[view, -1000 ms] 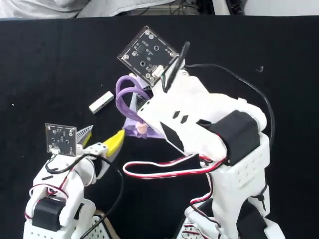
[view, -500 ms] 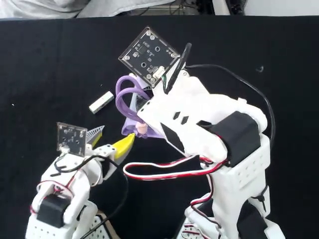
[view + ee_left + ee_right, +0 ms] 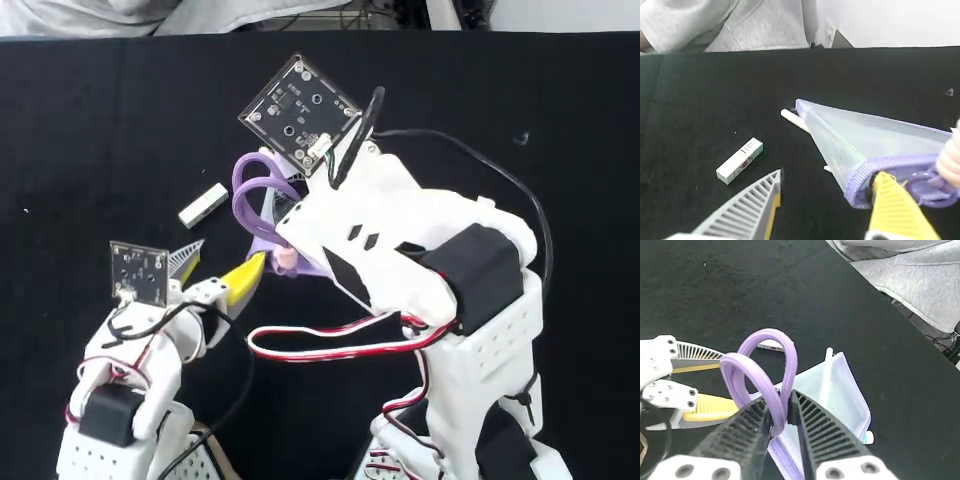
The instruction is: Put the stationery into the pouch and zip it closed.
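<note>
Your right gripper (image 3: 780, 401) is pinching tight on the two purple cord loops (image 3: 771, 362) of the translucent mesh pouch with purple trim (image 3: 867, 142), at the centre of the high view. The pouch itself is lying under that arm, mostly hidden there.

Your left gripper (image 3: 822, 202) is standing wide apart and gripping nothing. Its yellow finger (image 3: 892, 210) is sitting just beside the pouch's purple-edged corner.

One small white rectangular box (image 3: 203, 204) is lying left of the loops, apart from both grippers; its print is too small to read. Two pale stick (image 3: 791, 118) ends are poking out from behind the pouch.

The black table (image 3: 90, 130) is giving you open room across the upper left, and its far edge is running along the top of the frame.
</note>
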You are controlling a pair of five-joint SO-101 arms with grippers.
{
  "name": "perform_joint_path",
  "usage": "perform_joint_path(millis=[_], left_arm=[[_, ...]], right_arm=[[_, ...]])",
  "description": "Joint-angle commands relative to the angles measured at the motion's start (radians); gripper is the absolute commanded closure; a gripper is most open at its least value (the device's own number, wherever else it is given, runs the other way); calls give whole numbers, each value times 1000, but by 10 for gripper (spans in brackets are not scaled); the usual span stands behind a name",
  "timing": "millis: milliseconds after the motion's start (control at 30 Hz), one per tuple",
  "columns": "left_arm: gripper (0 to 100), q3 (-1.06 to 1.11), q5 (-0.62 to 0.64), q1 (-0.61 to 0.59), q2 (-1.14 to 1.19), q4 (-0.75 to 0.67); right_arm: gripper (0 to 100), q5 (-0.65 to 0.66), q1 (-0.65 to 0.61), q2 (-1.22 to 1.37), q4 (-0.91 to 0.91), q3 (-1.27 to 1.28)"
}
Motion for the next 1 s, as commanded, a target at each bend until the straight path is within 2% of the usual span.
perform_joint_path(millis=[0, 133, 233, 367, 667, 733, 867, 967], left_arm=[[712, -27, 6, -2, 146, -74], [712, -153, 8, -1, 408, -87], [712, -240, 55, -2, 577, -92], [712, -323, 69, -1, 709, -92], [719, -323, 68, -5, 672, -94], [778, -303, 68, -7, 644, -123], [978, -234, 66, -1, 577, -181], [928, -222, 68, -1, 539, -175]], right_arm=[[988, -2, 11, -35, 29, -5], [988, -2, 11, -35, 29, -5], [988, -2, 11, -35, 29, -5], [988, -2, 11, -35, 29, -5], [988, -2, 11, -35, 29, -5], [988, -2, 11, -35, 29, -5], [988, -2, 11, -35, 28, -5], [988, -2, 11, -35, 28, -5]])
